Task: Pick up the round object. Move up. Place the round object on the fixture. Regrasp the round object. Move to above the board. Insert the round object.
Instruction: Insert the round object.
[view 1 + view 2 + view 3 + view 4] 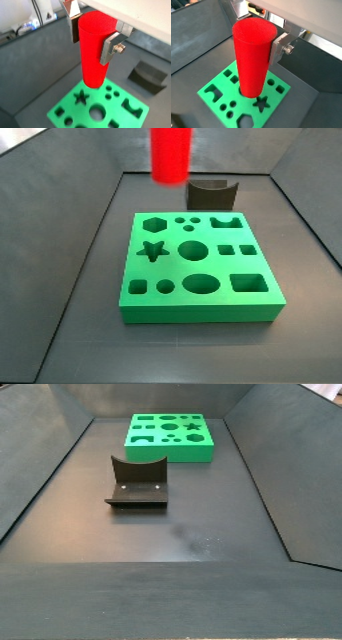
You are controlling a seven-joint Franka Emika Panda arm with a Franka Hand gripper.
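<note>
My gripper (92, 42) is shut on the round object (93, 50), a bright red cylinder peg held upright near its top end. A silver finger (110, 49) presses each side. The peg hangs well above the green board (67, 107); both wrist views show its lower end over the board's cut-out holes (234, 90). In a side view only the peg (171, 155) shows, high over the board's (201, 310) far edge, with the gripper above the frame. The dark fixture (211, 194) stands empty just behind the board. Another side view shows the board (171, 452) and the fixture (138, 482) but no peg.
Dark sloping walls enclose the grey floor (187, 534) on all sides. The board sits near one end, with the fixture (147, 77) beside it. Holes in the board include a star (152, 250), a hexagon and a large circle (194, 250).
</note>
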